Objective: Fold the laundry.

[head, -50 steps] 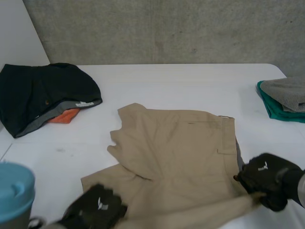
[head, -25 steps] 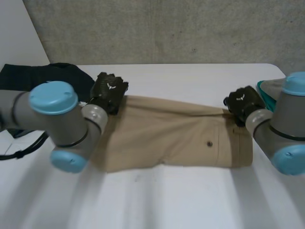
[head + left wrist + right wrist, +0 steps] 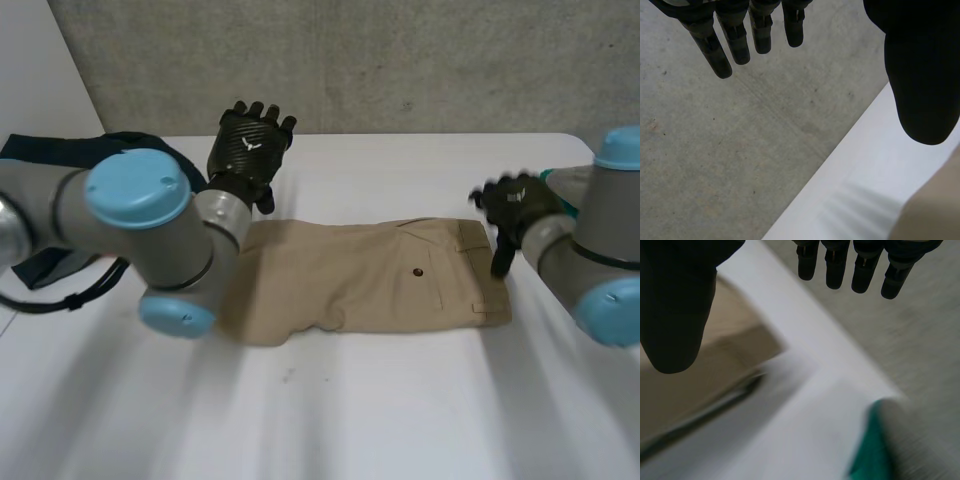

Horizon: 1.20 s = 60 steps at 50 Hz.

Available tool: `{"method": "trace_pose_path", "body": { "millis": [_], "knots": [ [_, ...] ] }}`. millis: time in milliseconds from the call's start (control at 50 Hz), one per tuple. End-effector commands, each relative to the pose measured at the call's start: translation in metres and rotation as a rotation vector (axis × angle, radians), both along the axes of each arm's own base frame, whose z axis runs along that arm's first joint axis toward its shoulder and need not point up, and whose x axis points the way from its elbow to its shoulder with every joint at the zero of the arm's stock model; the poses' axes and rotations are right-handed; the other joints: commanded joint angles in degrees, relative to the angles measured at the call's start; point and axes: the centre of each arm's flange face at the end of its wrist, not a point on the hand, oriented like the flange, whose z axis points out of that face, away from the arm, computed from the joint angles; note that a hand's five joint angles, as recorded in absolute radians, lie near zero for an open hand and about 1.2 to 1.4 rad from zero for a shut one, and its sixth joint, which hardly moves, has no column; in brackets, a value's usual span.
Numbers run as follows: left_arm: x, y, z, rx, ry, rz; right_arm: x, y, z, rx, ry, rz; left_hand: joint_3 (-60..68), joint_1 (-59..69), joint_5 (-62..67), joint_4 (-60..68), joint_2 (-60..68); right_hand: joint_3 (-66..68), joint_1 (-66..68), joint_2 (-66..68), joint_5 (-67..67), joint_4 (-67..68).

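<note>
**White table, shorts folded lengthwise, both hands free**

White table (image 3: 350, 420) is seen bare along its near side, and ample open room is left there between the two arms. Across the middle, the khaki shorts (image 3: 350, 280) are laid as a long band, doubled over lengthwise, with the waistband and a button towards the robot's right. The near edge is bunched and rounded at the left end, and the band is not quite squared.

Just beyond the far left corner of the shorts, the left hand (image 3: 250, 145) is held raised, its fingers (image 3: 735, 40) straight and spread, and nothing is grasped. Beside the waistband end, the right hand (image 3: 515, 205) is held just off the cloth, fingers (image 3: 832, 265) likewise straight and apart from the thumb, with nothing between them.

The lengthwise fold is judged to be laid, and a crosswise fold is judged to come next. For that, one short end would need to be pinched at both its corners and carried over to the other end, after the bunched left edge is smoothed.

Room is tighter at the far side. A dark garment (image 3: 60, 148) is heaped at the far left, close to the left arm, and a green cloth (image 3: 865, 450) under a grey towel (image 3: 910, 440) is stacked near the right hand, by the table's edge. A wide swing on either side could catch these piles. Behind everything, a concrete floor (image 3: 400, 60) is seen beyond the table's far edge.
</note>
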Motion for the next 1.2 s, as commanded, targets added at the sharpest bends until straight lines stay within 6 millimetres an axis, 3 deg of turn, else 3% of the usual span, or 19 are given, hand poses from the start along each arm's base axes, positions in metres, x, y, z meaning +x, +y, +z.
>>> {"method": "trace_pose_path", "body": {
  "millis": [20, 160, 180, 220, 240, 360, 500, 580, 640, 680, 780, 800, 840, 860, 940, 960, 1040, 1120, 1200],
  "knots": [
    [0.019, 0.031, 0.000, 0.067, 0.033, -0.013, -0.009, 0.043, -0.033, 0.235, -0.100, 0.049, -2.12, -0.67, -2.72, -1.56, -2.02, 1.26, 0.37, 1.19, 0.63, 1.19],
    [0.013, 0.043, -0.010, 0.086, 0.028, -0.041, -0.008, 0.028, -0.056, 0.166, -0.113, 0.046, -2.12, -0.67, -2.72, -1.56, -2.02, 16.71, 15.82, 16.64, 16.08, 16.64],
    [0.013, 0.043, -0.011, 0.088, 0.027, -0.041, -0.009, 0.025, -0.060, 0.163, -0.112, 0.043, -2.12, -0.67, -2.72, -1.56, -2.02, 23.40, 22.51, 23.33, 22.77, 23.33],
    [0.013, 0.045, -0.013, 0.093, 0.024, -0.040, -0.011, 0.019, -0.063, 0.152, -0.097, 0.026, -2.12, -0.67, -2.72, -1.56, -2.02, 64.98, 64.09, 64.91, 64.35, 64.91],
    [0.014, 0.046, -0.013, 0.094, 0.023, -0.040, -0.015, 0.016, -0.062, 0.138, -0.089, 0.009, -2.12, -0.67, -2.72, -1.56, -2.02, 67.95, 67.07, 67.88, 67.32, 67.88],
    [0.017, 0.049, -0.005, 0.083, 0.031, -0.039, -0.052, 0.001, -0.034, -0.042, 0.027, -0.139, -2.12, -0.67, -2.72, -1.56, -2.02, 67.98, 67.10, 67.91, 67.35, 67.91],
    [0.023, 0.057, 0.013, 0.051, 0.053, -0.041, -0.061, 0.005, -0.011, -0.174, 0.316, -0.078, -2.12, -0.67, -2.72, -1.56, -2.02, 67.98, 67.10, 67.91, 67.35, 67.91],
    [0.025, 0.060, 0.015, 0.050, 0.054, -0.038, -0.030, 0.011, 0.002, -0.295, 0.391, 0.035, -2.12, -0.67, -2.72, -1.56, -2.02, 67.98, 67.10, 67.91, 67.35, 67.91],
    [0.027, 0.061, 0.014, 0.056, 0.052, -0.035, 0.045, 0.047, 0.011, -0.443, 0.337, 0.287, -2.12, -0.67, -2.72, -1.56, -2.02, 67.98, 67.10, 67.91, 67.35, 67.91],
    [0.028, 0.061, 0.013, 0.060, 0.053, -0.032, 0.095, 0.091, -0.005, -0.473, 0.279, 0.540, -2.12, -0.67, -2.72, -1.56, -2.02, 67.98, 67.10, 67.91, 67.35, 67.91],
    [0.030, 0.063, 0.012, 0.076, 0.065, -0.030, 0.127, 0.144, -0.047, -0.432, 0.261, 0.882, -2.12, -0.67, -2.72, -1.56, -2.02, 67.98, 67.10, 67.91, 67.35, 67.91],
    [0.031, 0.063, 0.012, 0.079, 0.067, -0.029, 0.128, 0.151, -0.052, -0.437, 0.276, 0.931, -2.12, -0.67, -2.72, -1.56, -2.02, 55.72, 54.83, 55.65, 55.09, 55.65],
    [0.031, 0.063, 0.012, 0.080, 0.073, -0.030, 0.127, 0.150, -0.051, -0.454, 0.295, 0.927, -2.12, -0.67, -2.72, -1.56, -2.02, 6.24, 5.35, 6.17, 5.61, 6.17],
    [0.031, 0.063, 0.012, 0.080, 0.073, -0.030, 0.126, 0.148, -0.049, -0.456, 0.302, 0.915, -2.12, -0.67, -2.72, -1.56, -2.02, -2.02, -2.90, -2.09, -2.65, -2.09],
    [0.030, 0.062, 0.016, 0.072, 0.082, -0.030, 0.121, 0.145, -0.029, -0.436, 0.233, 0.845, -2.12, -0.67, -2.72, -1.56, -2.02, -2.02, -2.90, -2.09, -2.65, -2.09],
    [0.029, 0.061, 0.016, 0.069, 0.084, -0.031, 0.113, 0.139, -0.003, -0.441, 0.145, 0.788, -2.12, -0.67, -2.72, -1.56, -2.02, -2.02, -2.90, -2.09, -2.65, -2.09],
    [0.025, 0.058, 0.026, 0.043, 0.106, -0.036, 0.089, 0.121, 0.044, -0.332, -0.188, 0.627, -2.12, -0.67, -2.72, -1.56, -2.02, -2.02, -2.90, -2.09, -2.65, -2.09],
    [0.019, 0.056, 0.041, 0.026, 0.164, -0.050, 0.073, 0.102, 0.069, -0.183, -0.506, 0.504, -2.12, -0.67, -2.72, -1.56, -2.02, -2.02, -2.90, -2.09, -2.65, -2.09],
    [0.005, 0.060, 0.048, 0.055, 0.230, -0.098, 0.047, 0.071, 0.072, -0.088, -0.583, 0.367, -2.12, -0.67, -2.72, -1.56, -2.02, -2.02, -2.90, -2.09, -2.65, -2.09]
  ]
}}
